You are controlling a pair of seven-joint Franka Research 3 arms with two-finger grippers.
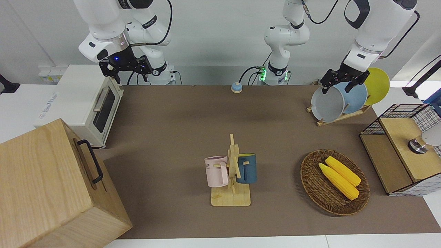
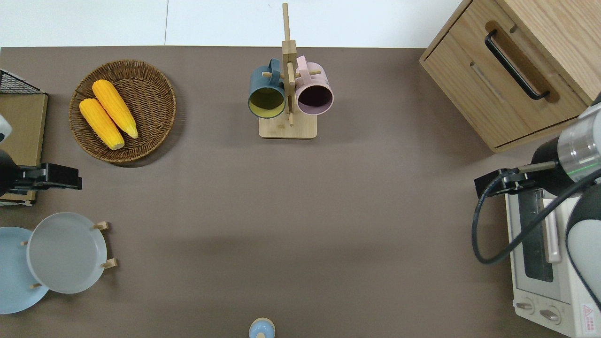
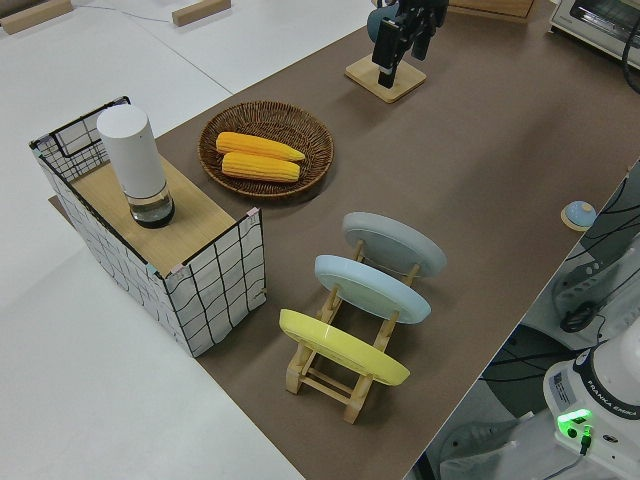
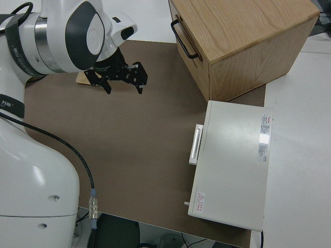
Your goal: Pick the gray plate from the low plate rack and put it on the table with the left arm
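The gray plate [image 1: 327, 103] leans upright in the end slot of the low plate rack [image 1: 341, 117], at the left arm's end of the table [image 1: 172, 120]. It also shows in the overhead view [image 2: 65, 251] and the left side view [image 3: 395, 243]. A light-blue plate [image 1: 356, 96] and a yellow plate [image 1: 379, 84] stand in the slots next to it. My left gripper [image 1: 337, 86] is open and empty, up in the air. In the overhead view the left gripper [image 2: 70, 177] is over the mat between the rack [image 2: 105, 244] and the wire cabinet. My right arm is parked, its gripper [image 4: 122, 85] open.
A wicker basket [image 1: 311, 179] holds two corn cobs. A mug tree [image 1: 232, 162] with a pink and a blue mug stands mid-table. A wire cabinet [image 1: 399, 155], a toaster oven [image 1: 86, 106], a wooden drawer box [image 1: 48, 182] and a small blue knob [image 1: 236, 87] stand around the edges.
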